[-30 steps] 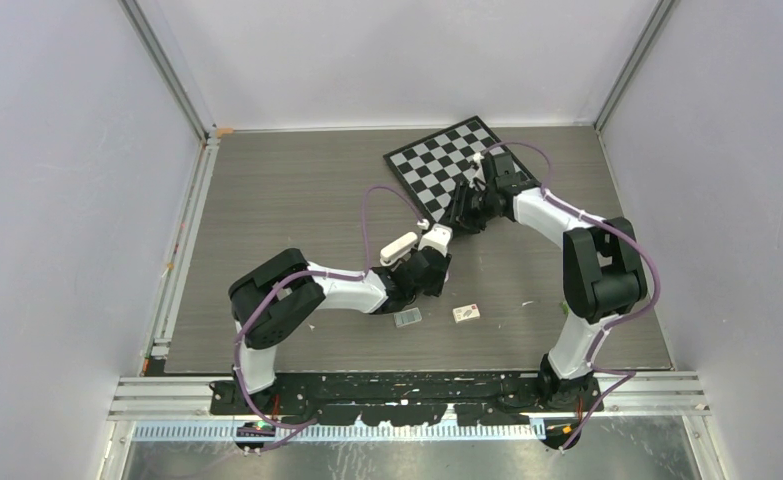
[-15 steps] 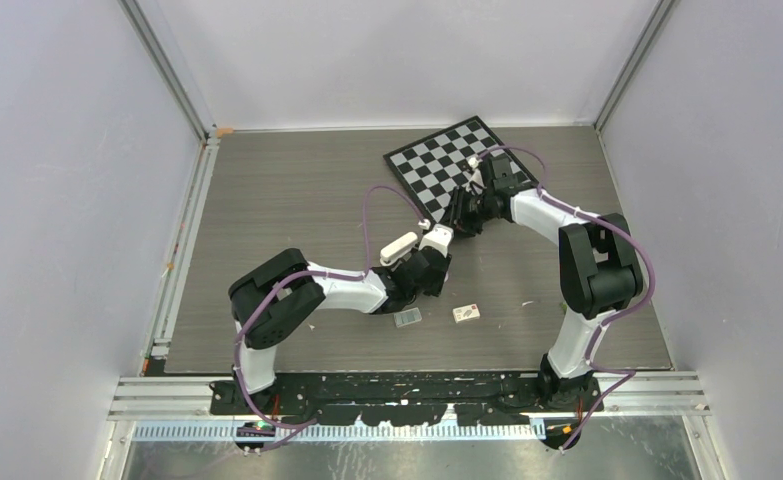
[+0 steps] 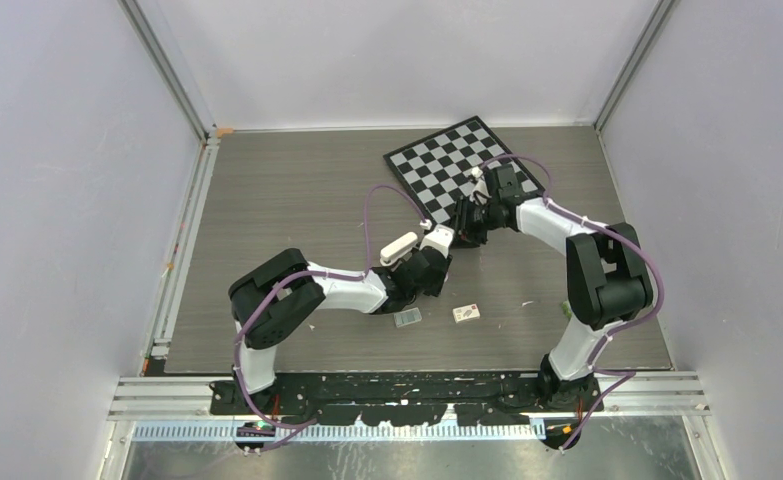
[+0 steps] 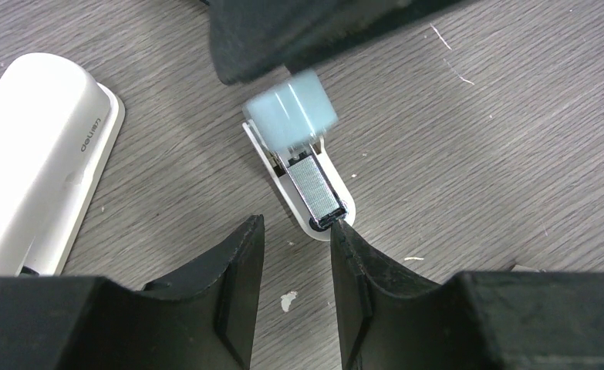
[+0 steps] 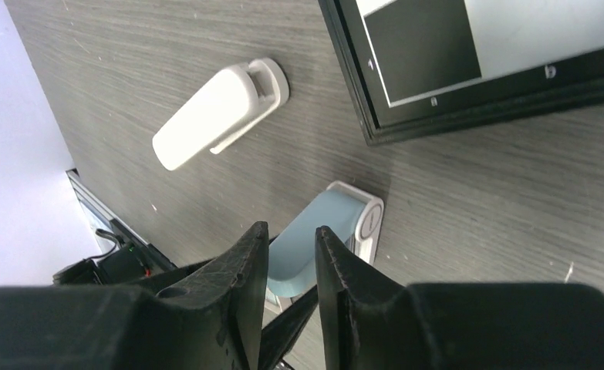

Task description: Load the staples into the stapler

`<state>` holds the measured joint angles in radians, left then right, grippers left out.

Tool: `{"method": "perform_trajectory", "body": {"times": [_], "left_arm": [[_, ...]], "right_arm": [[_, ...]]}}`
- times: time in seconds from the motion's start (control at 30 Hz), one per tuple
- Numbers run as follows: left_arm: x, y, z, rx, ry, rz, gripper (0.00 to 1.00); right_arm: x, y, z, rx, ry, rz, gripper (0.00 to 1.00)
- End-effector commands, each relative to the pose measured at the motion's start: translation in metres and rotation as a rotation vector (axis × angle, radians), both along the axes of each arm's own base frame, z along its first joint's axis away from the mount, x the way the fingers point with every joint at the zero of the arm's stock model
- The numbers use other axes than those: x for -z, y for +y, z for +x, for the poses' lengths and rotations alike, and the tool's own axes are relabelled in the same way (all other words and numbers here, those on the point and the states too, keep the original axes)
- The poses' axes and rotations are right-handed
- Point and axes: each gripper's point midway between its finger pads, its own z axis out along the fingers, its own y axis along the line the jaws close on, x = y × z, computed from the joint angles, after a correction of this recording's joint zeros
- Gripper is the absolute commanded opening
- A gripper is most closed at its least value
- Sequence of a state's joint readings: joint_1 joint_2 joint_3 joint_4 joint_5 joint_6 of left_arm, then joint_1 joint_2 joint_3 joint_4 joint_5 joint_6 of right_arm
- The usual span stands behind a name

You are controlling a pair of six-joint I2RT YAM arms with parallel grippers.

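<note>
- The staples (image 4: 314, 187) are a silvery, ridged strip lying flat in the open channel of the stapler (image 5: 343, 220), reaching almost to its rounded nose.
- The stapler sits on the desk (image 3: 297, 200) near the middle, just in front of the near edge of the chessboard (image 3: 457, 160). Its white base is flat on the wood and its pale blue arm (image 4: 292, 116) is swung up from the hinge.
- The left hand (image 4: 296, 223) is low at the stapler's nose, its fingers a narrow way apart and clamping nothing. The nose lies in the mouth of the gap, against one fingertip and clear of the other.
- The right hand (image 5: 291, 229) comes in from the chessboard side, its fingers drawn close with only a slim gap. The blue arm shows in that gap, and in the left wrist view a dark finger overlaps the arm's raised end. I cannot tell whether the fingers pinch it or only touch it.
- A white elongated case (image 4: 40, 154) lies flat just beside the stapler, apart from it.
- Nearer the arm bases lie a small grey-green flat piece (image 3: 407, 318) and a small white piece with a red mark (image 3: 467, 313), apart from each other and well clear of both hands.
</note>
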<state>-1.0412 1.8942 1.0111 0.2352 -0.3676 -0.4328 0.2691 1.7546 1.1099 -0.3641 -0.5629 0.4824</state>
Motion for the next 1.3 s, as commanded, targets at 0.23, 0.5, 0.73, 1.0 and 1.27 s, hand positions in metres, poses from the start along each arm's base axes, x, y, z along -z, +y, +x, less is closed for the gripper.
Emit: {"method": "perform_trajectory", "body": {"times": [0.23, 0.5, 0.73, 1.0, 1.27], "left_arm": [[-0.022, 0.012, 0.005, -0.012, -0.044, 0.038, 0.41], [-0.056, 0.020, -0.017, 0.061, -0.023, -0.015, 0.54], [-0.078, 0.030, -0.009, -0.033, 0.096, -0.180, 0.54], [-0.093, 0.029, 0.010, -0.082, 0.231, -0.374, 0.47], [-0.073, 0.025, 0.008, -0.070, 0.278, -0.340, 0.44]], "right_arm": [[-0.006, -0.015, -0.021, 0.008, -0.030, -0.055, 0.33], [-0.021, -0.021, -0.024, 0.063, -0.050, -0.070, 0.36], [-0.025, -0.017, -0.030, 0.088, -0.034, -0.067, 0.37], [-0.002, -0.011, -0.036, 0.070, 0.030, -0.111, 0.36], [0.025, -0.010, -0.050, 0.065, 0.080, -0.174, 0.36]]}}
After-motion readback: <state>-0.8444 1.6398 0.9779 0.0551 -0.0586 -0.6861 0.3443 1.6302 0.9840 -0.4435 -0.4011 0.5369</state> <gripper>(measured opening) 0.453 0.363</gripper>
